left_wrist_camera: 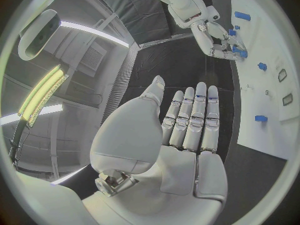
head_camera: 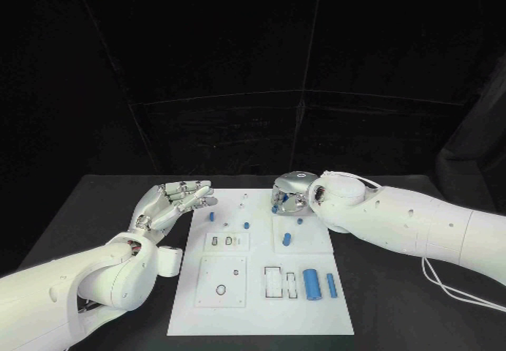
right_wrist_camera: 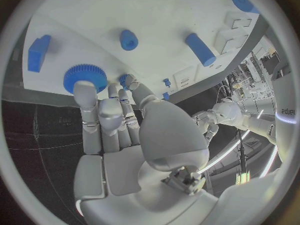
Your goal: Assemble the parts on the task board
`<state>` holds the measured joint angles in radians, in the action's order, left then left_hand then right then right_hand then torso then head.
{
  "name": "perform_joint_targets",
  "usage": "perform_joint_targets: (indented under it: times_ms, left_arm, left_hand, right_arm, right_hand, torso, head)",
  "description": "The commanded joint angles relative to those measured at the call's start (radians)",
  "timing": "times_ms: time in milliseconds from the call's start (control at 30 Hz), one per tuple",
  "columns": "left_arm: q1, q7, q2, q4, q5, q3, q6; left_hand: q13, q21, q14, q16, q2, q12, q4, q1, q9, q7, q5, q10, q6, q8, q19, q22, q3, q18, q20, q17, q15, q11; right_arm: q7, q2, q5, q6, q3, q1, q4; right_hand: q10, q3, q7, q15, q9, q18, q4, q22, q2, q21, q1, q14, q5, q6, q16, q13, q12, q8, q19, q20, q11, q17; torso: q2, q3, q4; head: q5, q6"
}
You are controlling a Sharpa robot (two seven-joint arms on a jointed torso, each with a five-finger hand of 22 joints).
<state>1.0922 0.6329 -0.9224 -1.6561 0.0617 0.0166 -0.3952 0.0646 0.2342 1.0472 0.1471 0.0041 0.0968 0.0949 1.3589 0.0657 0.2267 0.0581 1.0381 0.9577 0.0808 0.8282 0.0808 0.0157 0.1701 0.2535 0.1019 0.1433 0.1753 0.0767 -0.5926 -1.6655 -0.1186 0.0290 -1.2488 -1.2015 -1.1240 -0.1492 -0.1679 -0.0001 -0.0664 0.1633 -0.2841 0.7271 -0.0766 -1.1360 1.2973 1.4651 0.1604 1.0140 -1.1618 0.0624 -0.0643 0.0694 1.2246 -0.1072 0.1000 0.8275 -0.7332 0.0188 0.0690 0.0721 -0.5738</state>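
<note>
At the white board's [head_camera: 200,307] far edge, right hand [head_camera: 292,196] curled down with fingertips [right_wrist_camera: 84,90] touching a blue gear [right_wrist_camera: 84,75], grip unclear; best pinched squarely before lifting, left hand [head_camera: 169,205] open beside the board.

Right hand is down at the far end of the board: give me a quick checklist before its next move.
1. Right hand over the task board: ok.
2. Its fingertip on the blue gear: ok.
3. Gear actually gripped: cannot tell.
4. Left hand holding nothing, fingers apart, beside the board: ok.
5. Large blue cylinder and slim one lying loose at the near end: ok.
</note>
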Motion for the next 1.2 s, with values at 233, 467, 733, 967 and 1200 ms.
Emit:
perform_joint_targets:
  times_ms: [233, 467, 733, 967, 1200]
  left_arm:
    - [0.003, -0.001, -0.002, 0.002, 0.008, -0.001, 0.016]
    - [0.003, -0.002, -0.002, 0.004, 0.008, -0.001, 0.017]
    - [0.004, -0.004, -0.002, 0.006, 0.008, -0.001, 0.018]
    - [0.004, -0.007, -0.003, 0.007, 0.008, -0.001, 0.020]
    - [0.005, -0.008, -0.002, 0.011, 0.008, -0.001, 0.021]
  left_hand:
    - [-0.001, -0.006, -0.002, -0.006, 0.012, -0.005, -0.007, 0.004, -0.001, 0.004, -0.002, -0.001, 0.001, -0.007, 0.001, -0.001, -0.001, 0.014, 0.008, -0.002, 0.003, 0.006]
    - [-0.001, -0.006, -0.002, -0.007, 0.011, -0.006, -0.009, 0.005, -0.001, 0.004, -0.002, -0.001, 0.000, -0.007, 0.001, -0.002, -0.001, 0.014, 0.009, -0.002, 0.003, 0.006]
    - [-0.001, -0.007, -0.002, -0.007, 0.011, -0.006, -0.010, 0.006, -0.001, 0.004, -0.002, -0.001, 0.000, -0.008, 0.001, -0.002, -0.001, 0.014, 0.009, -0.002, 0.003, 0.006]
    - [-0.001, -0.007, -0.002, -0.007, 0.011, -0.006, -0.010, 0.006, -0.001, 0.004, -0.002, -0.001, 0.000, -0.008, 0.001, -0.002, -0.001, 0.014, 0.009, -0.002, 0.003, 0.006]
    - [-0.001, -0.007, -0.002, -0.008, 0.012, -0.007, -0.012, 0.007, -0.001, 0.005, -0.002, -0.002, 0.000, -0.008, 0.001, -0.003, -0.001, 0.015, 0.009, -0.002, 0.003, 0.006]
  right_arm:
    - [-0.021, 0.007, 0.010, 0.016, -0.001, -0.003, 0.000]
    - [-0.025, 0.008, 0.022, 0.015, -0.001, -0.003, -0.001]
    - [-0.020, 0.008, 0.026, -0.022, -0.001, -0.003, 0.003]
    - [-0.029, 0.005, 0.047, -0.134, -0.001, -0.002, -0.007]
    - [0.000, 0.016, 0.071, -0.219, -0.001, -0.002, -0.008]
  right_hand:
    - [-0.019, -0.028, 0.000, 0.007, -0.001, -0.019, 0.003, 0.038, -0.008, -0.030, -0.019, 0.013, -0.008, 0.007, -0.025, 0.000, 0.000, -0.003, 0.012, -0.002, -0.001, 0.024]
    - [-0.023, -0.041, -0.003, 0.008, 0.000, -0.022, 0.004, 0.056, -0.001, -0.046, -0.029, 0.012, -0.014, 0.005, -0.038, 0.000, 0.001, -0.005, 0.014, -0.003, 0.000, 0.035]
    - [-0.107, -0.129, 0.016, -0.009, -0.011, -0.032, -0.004, 0.136, -0.043, -0.102, 0.006, 0.014, -0.071, 0.074, -0.069, 0.009, -0.021, 0.022, 0.038, 0.008, -0.021, 0.061]
    - [-0.140, -0.197, 0.023, -0.015, -0.013, -0.037, 0.009, 0.163, -0.026, -0.126, -0.008, 0.011, -0.085, 0.100, -0.082, 0.008, -0.010, 0.023, 0.039, 0.017, -0.030, 0.063]
    - [-0.135, -0.212, 0.022, -0.014, -0.010, -0.037, 0.026, 0.168, 0.000, -0.132, -0.037, 0.009, -0.091, 0.097, -0.086, 0.005, 0.000, 0.014, 0.036, 0.016, -0.030, 0.060]
  torso:
    - [-0.003, -0.0009, -0.0003]
    - [-0.004, -0.0012, -0.0008]
    - [-0.006, -0.0010, -0.0009]
    - [-0.006, -0.0017, 0.0004]
    - [-0.007, -0.0001, 0.0018]
  head:
    - [-0.003, -0.005]
    - [-0.002, -0.007]
    - [-0.001, -0.008]
    - [-0.002, -0.006]
    - [-0.004, -0.002]
